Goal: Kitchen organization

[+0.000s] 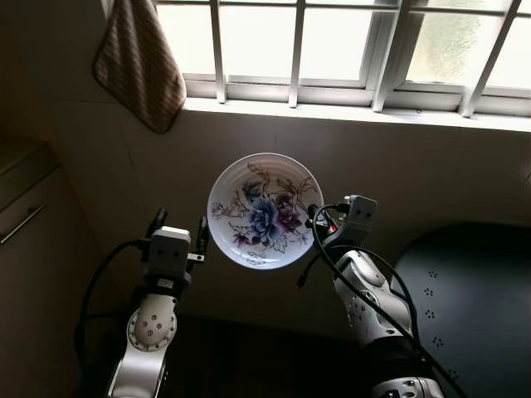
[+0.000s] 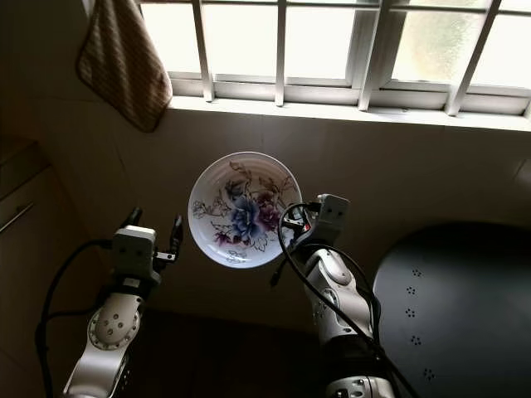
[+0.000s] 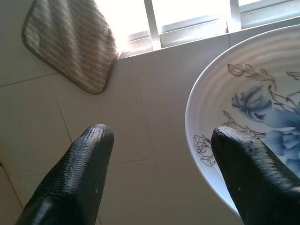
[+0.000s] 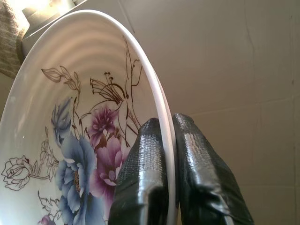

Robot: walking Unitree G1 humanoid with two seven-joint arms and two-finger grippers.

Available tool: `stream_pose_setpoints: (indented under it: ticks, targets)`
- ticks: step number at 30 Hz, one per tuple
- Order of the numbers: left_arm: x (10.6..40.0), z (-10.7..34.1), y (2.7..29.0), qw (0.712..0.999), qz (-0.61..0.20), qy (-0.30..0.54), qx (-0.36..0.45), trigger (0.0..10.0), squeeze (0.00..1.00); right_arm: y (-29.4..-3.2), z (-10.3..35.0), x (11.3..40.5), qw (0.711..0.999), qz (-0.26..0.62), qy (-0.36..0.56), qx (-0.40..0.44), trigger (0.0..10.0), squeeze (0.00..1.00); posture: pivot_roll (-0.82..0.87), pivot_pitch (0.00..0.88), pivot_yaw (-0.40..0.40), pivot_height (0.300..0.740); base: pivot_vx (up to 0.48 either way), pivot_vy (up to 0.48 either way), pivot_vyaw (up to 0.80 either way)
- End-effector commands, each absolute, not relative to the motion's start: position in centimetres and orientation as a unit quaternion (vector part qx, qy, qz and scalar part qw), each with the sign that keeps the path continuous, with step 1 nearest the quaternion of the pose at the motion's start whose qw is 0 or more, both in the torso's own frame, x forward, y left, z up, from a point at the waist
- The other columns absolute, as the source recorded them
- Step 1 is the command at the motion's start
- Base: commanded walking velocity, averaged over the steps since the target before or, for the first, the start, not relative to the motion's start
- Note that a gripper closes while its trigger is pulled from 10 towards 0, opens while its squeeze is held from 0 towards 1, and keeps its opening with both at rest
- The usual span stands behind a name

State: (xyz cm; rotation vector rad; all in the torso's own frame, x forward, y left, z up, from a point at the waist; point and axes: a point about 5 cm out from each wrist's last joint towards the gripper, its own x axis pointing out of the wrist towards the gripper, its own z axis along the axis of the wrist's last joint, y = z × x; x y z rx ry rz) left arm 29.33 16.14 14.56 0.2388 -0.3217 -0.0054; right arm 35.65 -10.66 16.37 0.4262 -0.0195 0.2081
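Observation:
A white plate (image 1: 264,211) painted with blue and purple flowers is held up in front of the tiled wall, its face turned toward me. My right gripper (image 1: 314,222) is shut on the plate's right rim (image 4: 166,136), one finger on each side. My left gripper (image 1: 179,230) stands open just left of the plate, not touching it. In the left wrist view its two black fingers (image 3: 79,173) are spread wide, with the plate (image 3: 253,93) beside one of them.
A barred window (image 1: 332,50) with a sill runs along the top. A striped cloth (image 1: 139,62) hangs at the upper left. A cabinet with a handle (image 1: 22,222) is at the left. A dark round surface (image 1: 469,307) lies at the lower right.

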Motion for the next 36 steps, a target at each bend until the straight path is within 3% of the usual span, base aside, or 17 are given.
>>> stream_pose_setpoints:
  ticks: [1, 16, 30, 33, 34, 35, 36]
  targets:
    - [29.3, 15.0, 16.5, 0.978, 0.0, -0.168, 0.123, 10.0, 0.0, -10.6, 18.2, 35.8, 0.971, 0.112, -0.052, 0.206, 0.0, 0.0, 0.03, 0.0, -0.035, 0.736, 0.0, 0.0, 0.8]
    - [29.3, 15.2, 16.4, 0.979, -0.002, -0.17, 0.115, 10.0, 0.0, -10.7, 19.5, 36.0, 0.974, 0.105, -0.089, 0.181, 0.0, 0.0, 0.03, 0.0, -0.034, 0.736, 0.0, 0.399, 0.8]
    - [29.2, 16.0, 16.4, 0.974, 0.001, -0.195, 0.116, 10.0, 0.0, -10.2, 23.1, 36.4, 0.975, 0.095, -0.185, 0.079, 0.0, 0.0, 0.04, 0.0, -0.036, 0.736, 0.0, 0.0, 0.8]
    - [29.2, 16.2, 16.5, 0.973, 0.003, -0.201, 0.115, 10.0, 0.0, -10.0, 24.2, 36.4, 0.972, 0.087, -0.209, 0.059, 0.0, 0.0, 0.04, 0.0, -0.036, 0.736, 0.0, 0.0, 0.0]
    - [29.2, 16.3, 16.5, 0.972, 0.004, -0.203, 0.114, 10.0, 0.0, -9.9, 24.5, 36.5, 0.971, 0.086, -0.215, 0.054, 0.8, 0.0, 0.04, 0.0, -0.036, 0.736, 0.289, 0.0, 0.0]
    - [29.2, 16.3, 16.4, 0.972, 0.004, -0.204, 0.114, 10.0, 0.0, -9.8, 24.7, 36.5, 0.97, 0.086, -0.221, 0.048, 6.2, 0.0, 0.04, 0.0, -0.036, 0.736, 0.319, 0.0, 0.0]
    - [29.3, 16.3, 16.4, 0.972, 0.004, -0.205, 0.114, 10.0, 0.0, -9.7, 24.9, 36.6, 0.97, 0.086, -0.225, 0.042, 8.7, 0.0, 0.04, 0.0, -0.037, 0.736, 0.322, 0.0, 0.0]
